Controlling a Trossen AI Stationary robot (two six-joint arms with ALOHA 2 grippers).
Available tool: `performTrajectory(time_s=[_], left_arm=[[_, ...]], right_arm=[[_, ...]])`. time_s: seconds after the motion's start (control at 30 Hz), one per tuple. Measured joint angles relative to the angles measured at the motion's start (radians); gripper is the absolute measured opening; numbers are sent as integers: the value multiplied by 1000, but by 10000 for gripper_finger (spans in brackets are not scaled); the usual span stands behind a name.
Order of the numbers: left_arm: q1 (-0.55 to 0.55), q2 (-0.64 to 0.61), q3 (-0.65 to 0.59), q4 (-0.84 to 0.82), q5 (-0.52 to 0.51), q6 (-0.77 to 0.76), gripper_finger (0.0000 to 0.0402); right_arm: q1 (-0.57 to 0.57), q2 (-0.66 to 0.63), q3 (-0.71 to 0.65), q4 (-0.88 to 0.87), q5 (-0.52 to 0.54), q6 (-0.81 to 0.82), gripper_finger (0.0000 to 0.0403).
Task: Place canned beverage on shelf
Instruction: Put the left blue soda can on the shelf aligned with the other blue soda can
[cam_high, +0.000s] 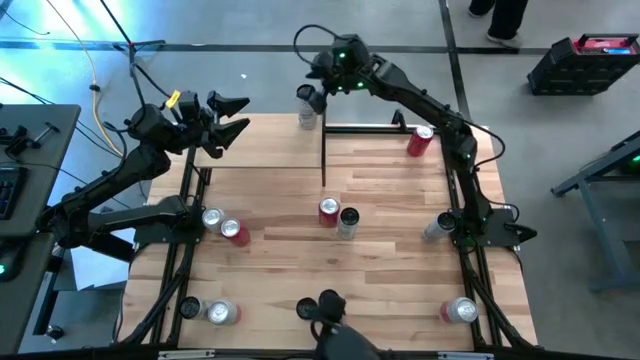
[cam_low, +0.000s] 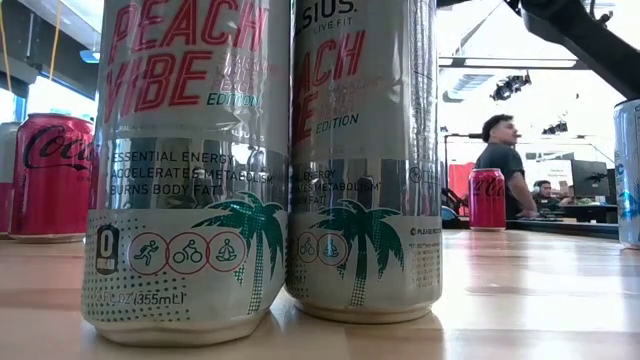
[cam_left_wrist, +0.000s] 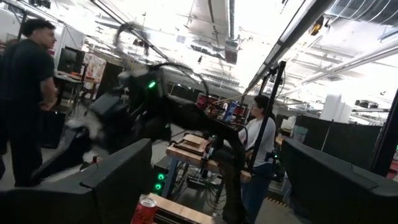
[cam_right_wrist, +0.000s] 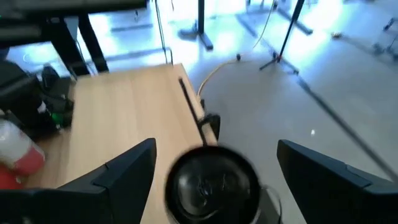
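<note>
- Looking down from the high view, the right gripper (cam_high: 312, 97) is way out at the far edge of the tabletop (cam_high: 380, 200), hovering over a silver can (cam_high: 306, 118) standing just at the far-right corner of the shelf (cam_high: 385, 150).
- Right wrist view shows that can's top (cam_right_wrist: 211, 183) between the two fingers (cam_right_wrist: 121, 171), which are spread wide with gaps on both sides, so nothing is actually held.
- Whether that can is fully on the shelf board or sitting just off its corner, I honestly can't tell from above.
- A red can (cam_high: 419, 141) is standing on the tabletop well to the right of the shelf.
- Left gripper (cam_high: 225, 120) is parked off the far-left corner of the tabletop, fingers open and empty.
- More cans are out on the tabletop: a red and silver pair (cam_high: 337, 217) in the middle, another pair (cam_high: 222, 225) on the left.
- My read on the step: if this is a release, lift straight up so neither finger clips the rim and tips the can. If it's a grab, centre the can between the fingers first, then drop lower on the body before closing.
- Watch the thin black post (cam_high: 323, 150) right beside it when moving sideways.
</note>
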Motion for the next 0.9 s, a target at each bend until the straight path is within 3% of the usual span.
performTrajectory(time_s=[0.23,0.4,0.63,0.9], left_arm=[[0,0,0,0,39,25,349],[-1,0,0,-1,75,26,349],[-2,0,0,0,150,26,349],[-28,0,0,0,224,46,349]], right_arm=[[19,-140,0,-8,2,34,319],[89,-270,0,-140,36,74,319],[300,-389,0,-467,313,172,319],[622,-413,-1,-762,503,538,319]])
